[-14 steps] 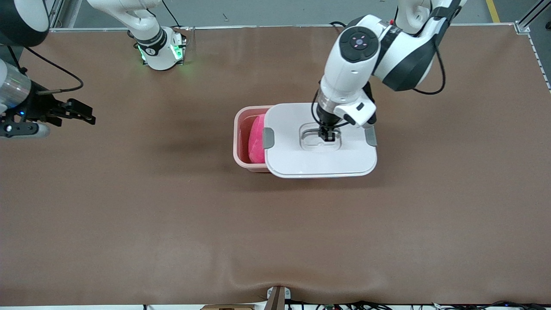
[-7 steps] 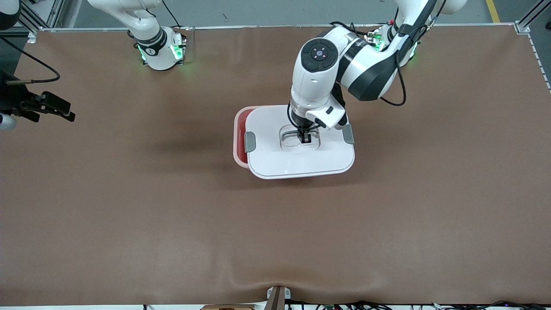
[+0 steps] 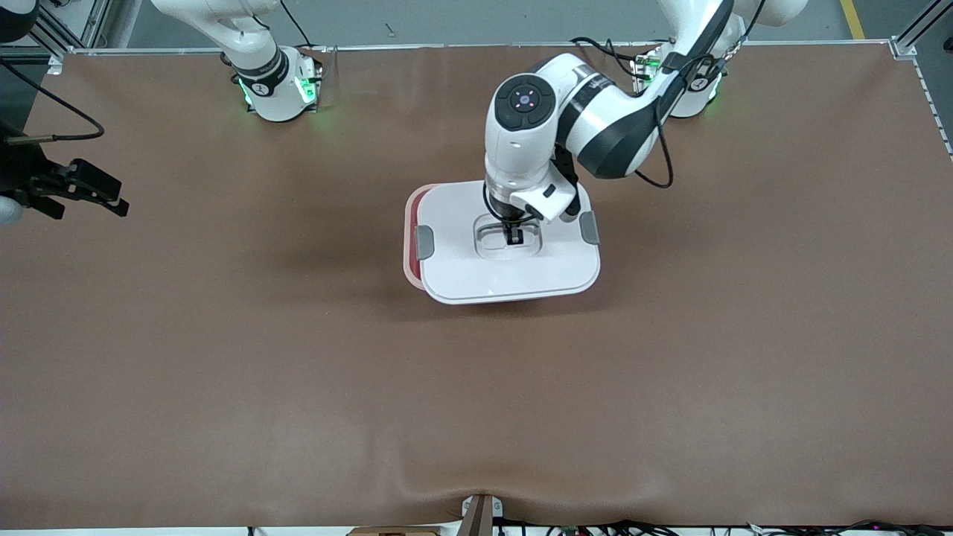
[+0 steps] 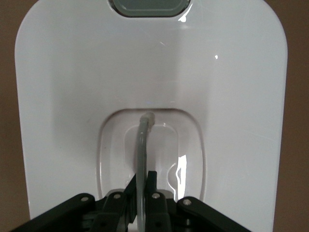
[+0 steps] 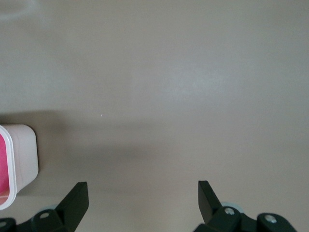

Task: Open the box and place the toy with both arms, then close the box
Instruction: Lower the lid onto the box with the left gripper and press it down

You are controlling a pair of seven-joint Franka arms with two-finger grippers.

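Note:
The box's white lid covers nearly all of the reddish-pink base; only a thin strip of rim shows at the right arm's end. My left gripper is shut on the grey handle in the lid's recessed centre. In the left wrist view that gripper pinches the handle bar over the lid. I cannot tell whether the lid rests on the base. The toy is hidden under the lid. My right gripper waits open and empty at the right arm's end of the table, and its wrist view shows its fingers wide apart.
Grey clips sit at the lid's two short ends. A corner of the box shows in the right wrist view. The brown table mat stretches all around the box. The arm bases stand at the table's farthest edge.
The left arm carried the lid toward the right arm's end until it covered the box, hiding the toy. The right gripper drew back toward the table's end.

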